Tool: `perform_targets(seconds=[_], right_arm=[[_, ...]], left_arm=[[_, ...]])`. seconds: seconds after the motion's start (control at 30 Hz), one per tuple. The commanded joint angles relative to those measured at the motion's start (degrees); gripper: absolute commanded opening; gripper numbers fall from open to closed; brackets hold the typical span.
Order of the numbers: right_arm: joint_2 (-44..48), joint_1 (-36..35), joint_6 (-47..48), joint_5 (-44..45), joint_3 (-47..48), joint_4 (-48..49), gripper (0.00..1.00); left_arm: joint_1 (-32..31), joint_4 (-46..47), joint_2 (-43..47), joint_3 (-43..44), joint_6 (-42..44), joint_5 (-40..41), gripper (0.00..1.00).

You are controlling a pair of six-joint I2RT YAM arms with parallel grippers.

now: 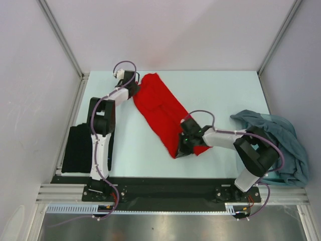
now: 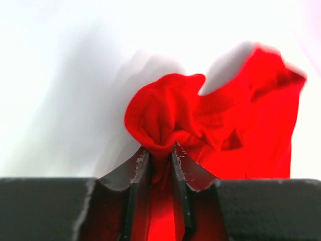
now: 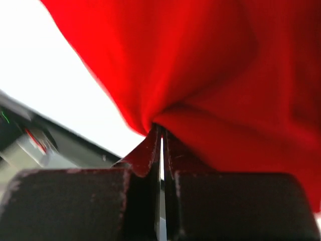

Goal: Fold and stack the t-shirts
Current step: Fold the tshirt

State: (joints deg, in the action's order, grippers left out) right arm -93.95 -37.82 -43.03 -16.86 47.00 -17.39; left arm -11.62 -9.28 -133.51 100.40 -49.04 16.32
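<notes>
Overhead, the red t-shirt point(image 1: 158, 108) lies as a long diagonal band on the pale table point(image 1: 220, 95); the left gripper point(image 1: 134, 89) has its far end and the right gripper point(image 1: 186, 140) its near end, presumably so the pair can stretch it or fold it lengthwise; a teal-grey heap point(image 1: 281, 140) sits at the right edge, a black shirt point(image 1: 77, 150) at the left, with blank white walls all round; from the left wrist, the fingers point(image 2: 140, 165) pinch a bunched red fold above the bright surface; from the right wrist, the jaws are fully closed, nipping gathered red cloth.
</notes>
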Motion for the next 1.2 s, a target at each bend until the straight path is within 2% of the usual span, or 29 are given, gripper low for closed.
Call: perform_targets(seconds=[0.0,0.03,0.17,0.3,0.53,0.6,0.63,0.67,0.73,0.77,0.8,0.87,0.9,0.93,1.03,1.07,1.13,1.17], right_arm=[[-5.1,-11.2,-0.8,-5.3,1.1,1.6,0.0],[-6.2,-15.0,-0.6,-5.8,2.2,2.4,0.0],[-12.3,-22.3,-0.6,-8.4,8.9,6.3,0.0],[-17.2,-24.5,0.7,-10.1,15.1,7.7,0.0],[-25.8,-24.0,-0.1,-15.4,25.6,8.9,0.01],[-26.0,-24.1,0.7,-16.7,27.8,8.3,0.13],[-25.8,-24.1,2.8,-18.4,28.6,6.0,0.23],[-24.1,-24.2,4.2,-18.4,29.2,4.1,0.27],[-21.3,-24.3,6.5,-19.7,29.3,1.3,0.42],[-18.7,-24.1,7.9,-20.5,29.0,-0.5,0.45],[-17.4,-23.9,8.8,-21.1,28.8,-1.8,0.51],[-15.0,-22.4,10.6,-23.9,28.6,-4.1,0.57],[-12.9,-21.7,11.5,-24.6,28.8,-5.0,0.59],[-11.8,-20.6,12.2,-25.5,30.4,-6.2,0.62],[-8.9,-14.7,13.2,-26.1,34.2,-9.0,0.7],[-9.0,-9.9,13.0,-25.8,35.4,-9.4,0.7],[-11.2,-4.9,12.8,-25.1,38.3,-10.3,0.7],[-12.5,0.2,13.1,-23.9,41.1,-10.3,0.7]], left_arm=[[0.1,7.6,-3.2,7.5,8.3,-5.9,0.25],[0.1,8.6,-4.2,7.9,8.3,-7.1,0.25],[0.2,16.4,-5.5,8.0,8.9,-12.2,0.25],[1.2,24.6,-6.1,5.4,6.9,-20.0,0.24],[1.6,28.0,-9.4,8.8,5.0,-22.8,0.23],[2.4,27.5,-9.0,8.4,4.4,-22.6,0.23],[2.8,26.8,-8.4,8.2,4.8,-22.7,0.25],[3.3,25.5,-7.6,8.2,5.7,-23.5,0.26],[4.6,22.1,-3.0,8.2,11.2,-23.1,0.31],[5.2,19.9,-1.2,8.1,13.3,-23.8,0.38],[6.3,18.8,2.3,8.1,17.0,-24.1,0.51],[7.2,13.0,4.6,9.9,20.3,-24.4,0.58],[8.1,10.1,5.1,14.0,23.0,-25.1,0.61],[8.3,3.8,5.7,15.9,24.0,-25.1,0.62],[9.2,-1.5,7.9,17.7,26.2,-27.3,0.66],[9.4,-2.2,8.3,17.1,26.6,-27.9,0.67],[9.6,-2.5,8.9,14.1,26.9,-32.0,0.68],[9.6,-2.5,8.7,13.2,26.9,-33.4,0.68]])
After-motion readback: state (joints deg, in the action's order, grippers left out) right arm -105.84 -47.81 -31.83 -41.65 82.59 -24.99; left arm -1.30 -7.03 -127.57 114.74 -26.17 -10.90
